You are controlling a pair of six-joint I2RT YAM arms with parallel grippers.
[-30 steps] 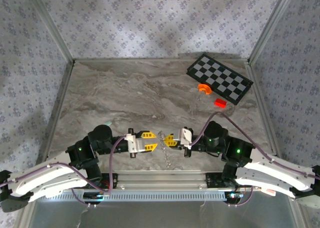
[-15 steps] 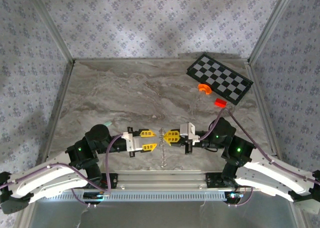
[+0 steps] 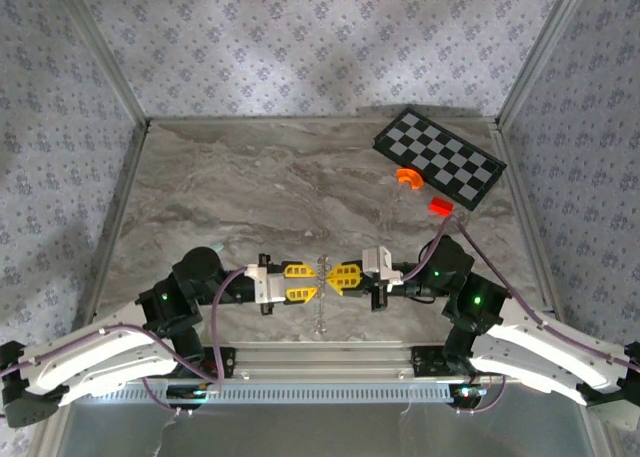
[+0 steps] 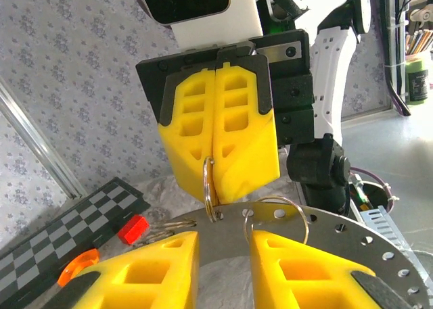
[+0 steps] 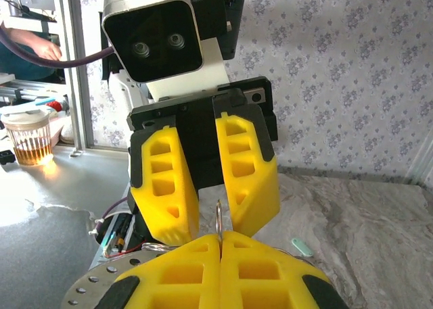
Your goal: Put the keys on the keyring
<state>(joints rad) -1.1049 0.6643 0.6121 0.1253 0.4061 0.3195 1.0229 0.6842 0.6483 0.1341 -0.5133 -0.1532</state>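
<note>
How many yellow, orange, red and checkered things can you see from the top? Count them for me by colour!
Yellow: 2, the left end effector and the right end effector
Orange: 1, the orange curved piece
Red: 1, the red block
Black-and-white checkered: 1, the checkered board
Total: 5

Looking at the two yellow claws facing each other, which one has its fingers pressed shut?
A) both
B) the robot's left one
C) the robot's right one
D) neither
C: the right gripper has its fingers meeting with no gap, the keyring nipped between them, while the left gripper has its fingers apart.
</note>
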